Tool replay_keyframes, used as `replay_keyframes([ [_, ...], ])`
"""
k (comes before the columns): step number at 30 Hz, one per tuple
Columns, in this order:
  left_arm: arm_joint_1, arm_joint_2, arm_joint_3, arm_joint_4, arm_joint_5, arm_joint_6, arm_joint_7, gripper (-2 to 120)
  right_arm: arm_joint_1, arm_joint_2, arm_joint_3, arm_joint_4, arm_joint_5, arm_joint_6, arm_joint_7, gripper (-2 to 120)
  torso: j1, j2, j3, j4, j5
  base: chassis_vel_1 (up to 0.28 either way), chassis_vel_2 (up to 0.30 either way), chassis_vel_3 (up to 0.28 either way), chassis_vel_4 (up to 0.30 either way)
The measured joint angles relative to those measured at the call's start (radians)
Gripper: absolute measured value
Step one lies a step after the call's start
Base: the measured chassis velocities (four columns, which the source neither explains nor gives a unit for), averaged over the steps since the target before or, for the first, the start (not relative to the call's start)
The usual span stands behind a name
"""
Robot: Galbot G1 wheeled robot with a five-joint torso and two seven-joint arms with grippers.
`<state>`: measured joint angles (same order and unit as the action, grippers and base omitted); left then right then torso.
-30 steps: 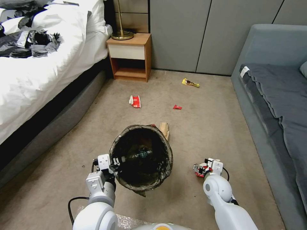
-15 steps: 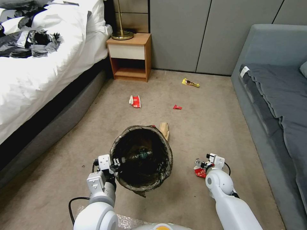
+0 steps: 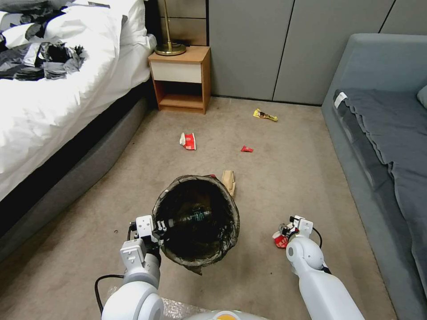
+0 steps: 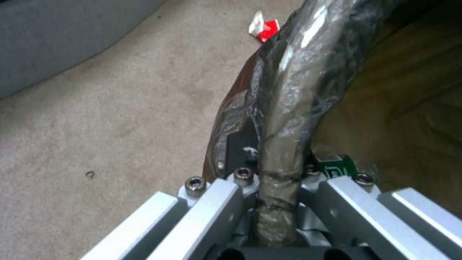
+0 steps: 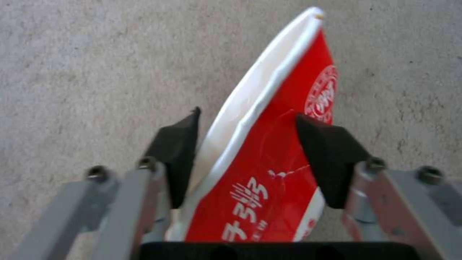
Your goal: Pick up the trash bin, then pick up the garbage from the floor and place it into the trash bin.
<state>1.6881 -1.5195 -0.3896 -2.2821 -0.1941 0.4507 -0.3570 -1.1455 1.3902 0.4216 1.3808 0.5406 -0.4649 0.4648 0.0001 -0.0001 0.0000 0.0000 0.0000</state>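
Ahead, the carpeted floor (image 3: 289, 178) runs as an open lane between the bed (image 3: 58, 111) on the robot's left and the grey sofa (image 3: 382, 133) on its right, ending at the wooden nightstand (image 3: 180, 80) against the far wall. The trash bin (image 3: 196, 218) hangs tilted in the lower middle of that lane, its bag-lined mouth facing the head camera, with bare carpet on both sides. The left gripper (image 3: 162, 224) is clamped on the near-left part of the rim; the left wrist view shows the foil-like bag fold (image 4: 284, 119) pinched tightly between the closed metal fingers (image 4: 212, 202), and a green-labelled bottle (image 4: 337, 164) lying inside just past them. From the head view that bottle (image 3: 195, 216) is a dark shape low in the bin.

Right of the bin, well apart from it, the right gripper (image 3: 284, 233) is low over the carpet with a crushed red-and-white paper cup (image 3: 280, 240) at its tips. The right wrist view shows the cup (image 5: 269, 144) standing between the black pads (image 5: 327, 159), both pads against its flattened sides, jaws partly closed around it.

Farther out lie another crushed cup (image 3: 188, 141), a small red wrapper (image 3: 246, 149), a yellow snack wrapper (image 3: 265, 115) near the wall, and a brown paper bag (image 3: 228, 180) just behind the bin's rim.
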Motion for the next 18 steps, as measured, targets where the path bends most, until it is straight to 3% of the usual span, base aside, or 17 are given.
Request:
replay_keyframes([
  [2,-0.001,-0.001,0.002,0.002,0.000,0.000,0.000,0,0.001,-0.001,0.003,-0.010,-0.006,0.014,-0.008,36,0.000,0.000,0.000,0.0000,0.0000,0.000,0.000,0.000,0.000],
  [10,-0.001,0.001,0.001,0.003,0.000,0.000,0.000,0,0.002,0.002,0.001,-0.022,-0.028,0.039,-0.017,11,0.000,0.000,0.000,0.0000,-0.0001,0.000,0.000,0.000,0.000],
  [12,-0.001,0.001,0.001,0.003,0.000,0.000,0.000,0,0.003,0.002,0.000,-0.024,-0.034,0.046,-0.019,0,0.000,0.000,0.000,-0.0001,-0.0001,0.000,0.000,0.000,0.000],
  [18,-0.003,0.001,0.001,0.003,-0.001,0.000,0.000,0,0.003,0.002,-0.001,-0.028,-0.045,0.060,-0.019,0,0.000,0.000,0.000,0.0000,0.0000,0.000,0.000,0.000,0.000],
])
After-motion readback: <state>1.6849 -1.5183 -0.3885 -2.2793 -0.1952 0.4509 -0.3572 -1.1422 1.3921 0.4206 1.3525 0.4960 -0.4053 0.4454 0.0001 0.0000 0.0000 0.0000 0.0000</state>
